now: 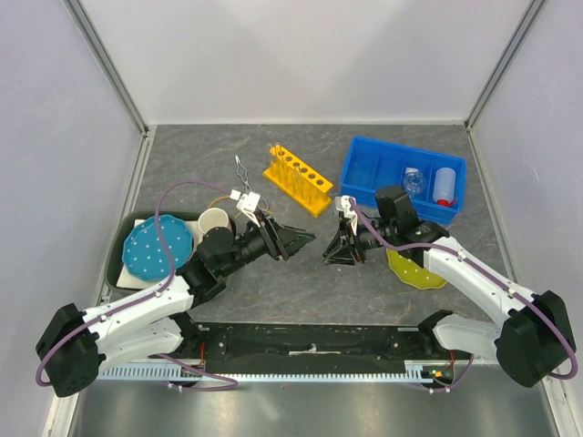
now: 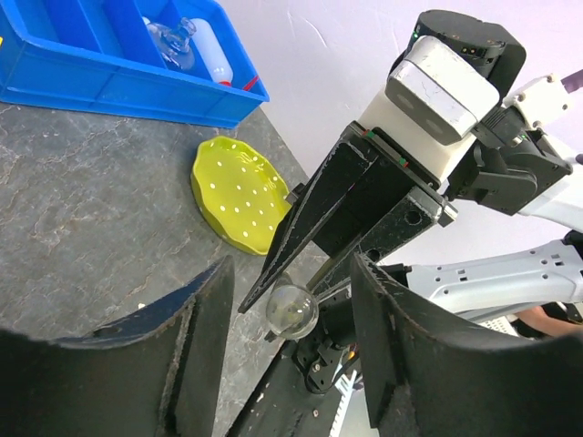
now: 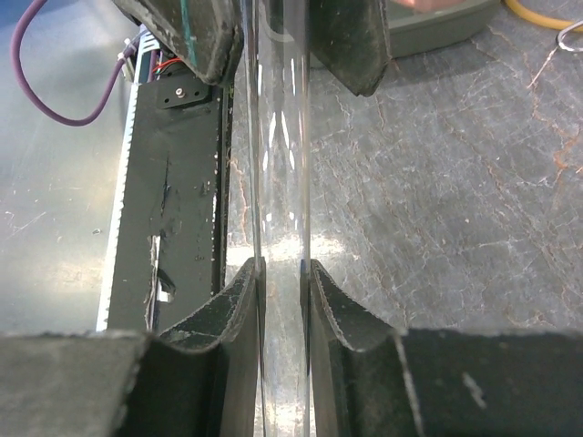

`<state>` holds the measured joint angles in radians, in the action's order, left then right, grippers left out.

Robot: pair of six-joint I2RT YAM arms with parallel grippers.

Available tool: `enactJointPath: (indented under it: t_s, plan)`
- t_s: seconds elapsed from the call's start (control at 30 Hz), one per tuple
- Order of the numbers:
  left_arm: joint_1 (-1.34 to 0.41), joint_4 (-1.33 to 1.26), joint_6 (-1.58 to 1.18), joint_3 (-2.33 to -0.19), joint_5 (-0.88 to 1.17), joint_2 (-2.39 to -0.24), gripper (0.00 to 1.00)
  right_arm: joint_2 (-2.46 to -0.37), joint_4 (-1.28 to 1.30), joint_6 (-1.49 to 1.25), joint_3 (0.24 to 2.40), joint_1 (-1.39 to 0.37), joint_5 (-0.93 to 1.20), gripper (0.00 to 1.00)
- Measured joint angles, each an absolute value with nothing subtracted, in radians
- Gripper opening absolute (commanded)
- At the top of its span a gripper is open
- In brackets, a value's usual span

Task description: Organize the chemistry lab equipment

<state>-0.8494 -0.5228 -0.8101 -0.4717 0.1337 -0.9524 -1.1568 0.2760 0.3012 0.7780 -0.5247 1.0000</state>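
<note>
Near the yellow-green plate [image 2: 239, 191], right gripper [image 3: 284, 273] pinches a clear rod [image 3: 282, 137], left gripper [image 2: 291, 264] spread around it.

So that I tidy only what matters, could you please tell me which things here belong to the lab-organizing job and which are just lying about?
Job: tube held in the right gripper, rack, tongs, loop, flask and bottle in the bin.
Lying about: blue plate, green plate, mug, tray.
</note>
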Motion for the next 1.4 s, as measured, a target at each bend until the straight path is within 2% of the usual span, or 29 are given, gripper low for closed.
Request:
enactJointPath:
  t_s: [0.23,0.37,0.43,0.47,0.53,0.57,0.67,0.83,1.03,1.4]
  plan:
    - [-0.865,-0.456,-0.792,-0.532,0.129,-0.98,0.31,-1.157,0.25,0.287,0.778,-0.519,1.005,0.22]
    - [-0.868,-0.377,-0.768,-0.579,0.125,-0.987,0.17,-1.156,0.245,0.282,0.778,-0.516,1.011,0.26]
    - [-0.87,-0.336,-0.759,-0.603,0.123,-0.987,0.11,-1.156,0.241,0.282,0.778,-0.513,1.015,0.36]
    - [-0.871,-0.315,-0.753,-0.615,0.121,-0.987,0.11,-1.155,0.24,0.282,0.778,-0.513,1.017,0.52]
    - [-0.873,-0.276,-0.736,-0.636,0.116,-0.985,0.11,-1.15,0.241,0.276,0.778,-0.509,1.019,0.69]
    - [-0.873,-0.253,-0.724,-0.643,0.109,-0.981,0.11,-1.145,0.244,0.275,0.778,-0.502,1.015,0.82]
    - [-0.873,-0.17,-0.68,-0.668,0.076,-0.967,0.1,-1.118,0.251,0.278,0.778,-0.453,1.0,0.98]
    - [-0.839,0.001,-0.579,-0.786,0.021,-0.995,0.1,-1.047,0.25,0.287,0.785,-0.242,0.972,0.98]
    - [-0.729,0.11,-0.44,-1.007,0.002,-1.159,0.1,-1.021,0.249,0.287,0.785,0.017,0.941,0.98]
    - [-0.628,0.199,-0.262,-1.372,0.001,-1.514,0.09,-0.968,0.264,0.327,0.759,0.07,0.852,0.98]
